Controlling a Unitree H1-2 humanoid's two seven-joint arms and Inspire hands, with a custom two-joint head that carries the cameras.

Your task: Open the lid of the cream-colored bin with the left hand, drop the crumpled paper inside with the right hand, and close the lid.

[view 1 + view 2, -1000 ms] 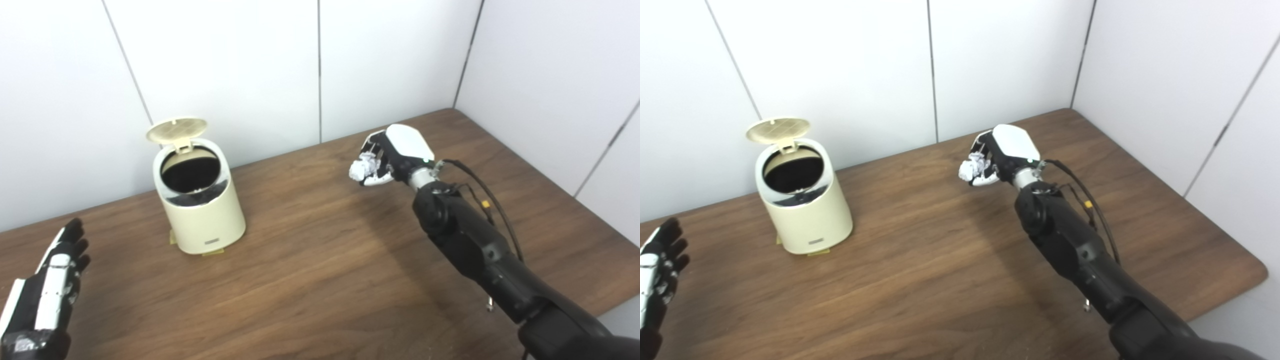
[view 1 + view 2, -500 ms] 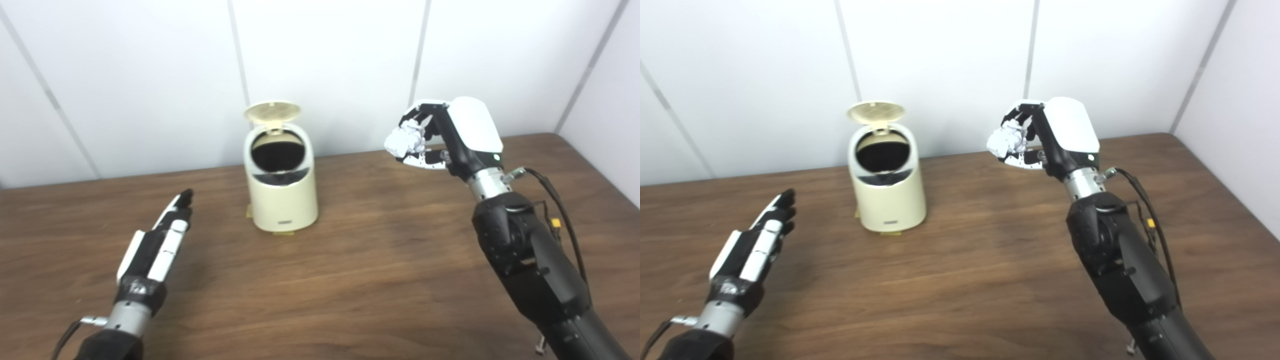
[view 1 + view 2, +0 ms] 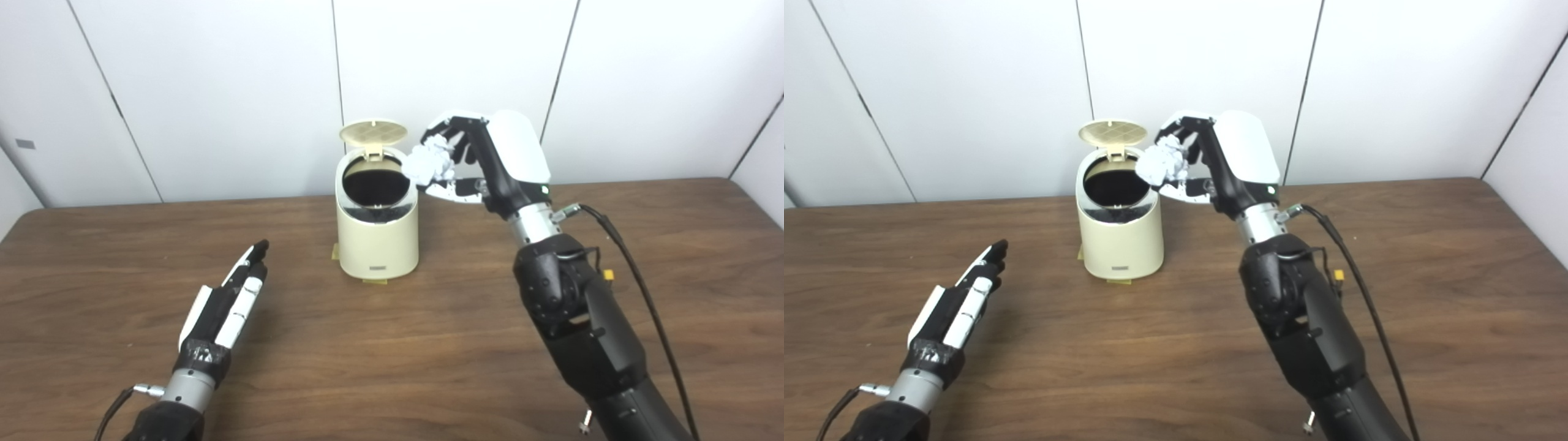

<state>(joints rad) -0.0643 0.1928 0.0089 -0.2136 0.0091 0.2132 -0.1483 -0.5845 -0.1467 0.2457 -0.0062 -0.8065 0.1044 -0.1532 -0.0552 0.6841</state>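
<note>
At the lower left of the frame the left hand (image 3: 229,300) is held flat above the table (image 3: 392,367), fingers straight and together, nothing grasped; it lies well apart from the bin. At the centre, farther back, the bin (image 3: 378,236) stands upright with its lid (image 3: 373,131) raised, the dark opening exposed. Just right of the opening, at rim height or slightly above, the paper (image 3: 427,164) is pinched in the right hand (image 3: 484,165), whose fingers are curled around it. The paper appears to be over the right rim rather than squarely over the opening. Should it be released from there, it could be deflected by the rim and dropped onto the table. The raised lid could also be knocked by the fingers, or the light bin tipped or shifted, if the hand is carried farther in at this height.
</note>
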